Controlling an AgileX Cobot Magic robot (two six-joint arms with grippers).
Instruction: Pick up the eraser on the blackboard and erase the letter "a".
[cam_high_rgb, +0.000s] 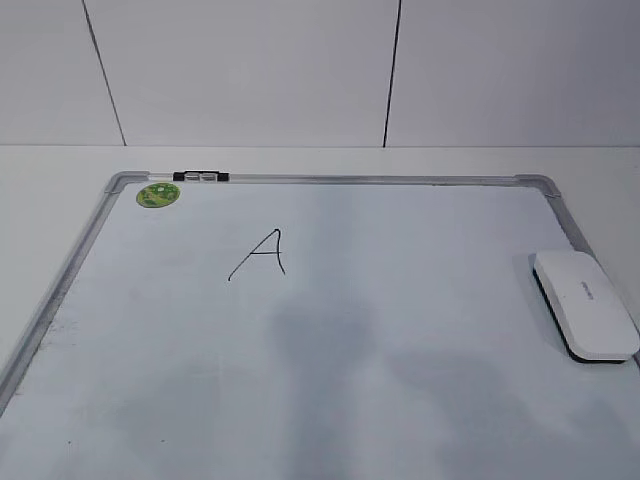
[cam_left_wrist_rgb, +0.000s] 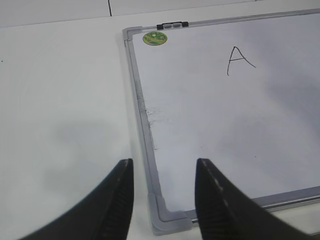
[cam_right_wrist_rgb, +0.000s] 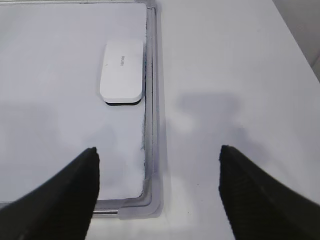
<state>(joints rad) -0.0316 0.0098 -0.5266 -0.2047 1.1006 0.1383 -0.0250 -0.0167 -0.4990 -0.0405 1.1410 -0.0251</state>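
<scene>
Currently, a large white board (cam_high_rgb: 330, 340) with a silver frame lies flat on a pale surface (cam_high_rgb: 60, 165). An eraser (cam_high_rgb: 585, 304), white with a thin black base, rests on the board's right side, close against the frame. Near the middle of the board, towards the far left, a single letter (cam_high_rgb: 260, 254) is written in thin black marker (here it reads as an angular capital, not a rounded small letter). A round green sticker (cam_high_rgb: 158, 195) sits in the far left corner.

Neither arm shows in the wide view. The left gripper (cam_left_wrist_rgb: 164, 200) hangs over the board's near left corner, fingers apart and holding nothing. The right gripper (cam_right_wrist_rgb: 157, 192) hangs over the near right corner, fingers spread wide and empty, with the eraser ahead of it and a little to its left.

Judging from this, the task is at its very start: the eraser has not been picked up. The next move seems to fall to the right gripper, which would need to reach forward, lower over the eraser and close across its narrow sides.
</scene>
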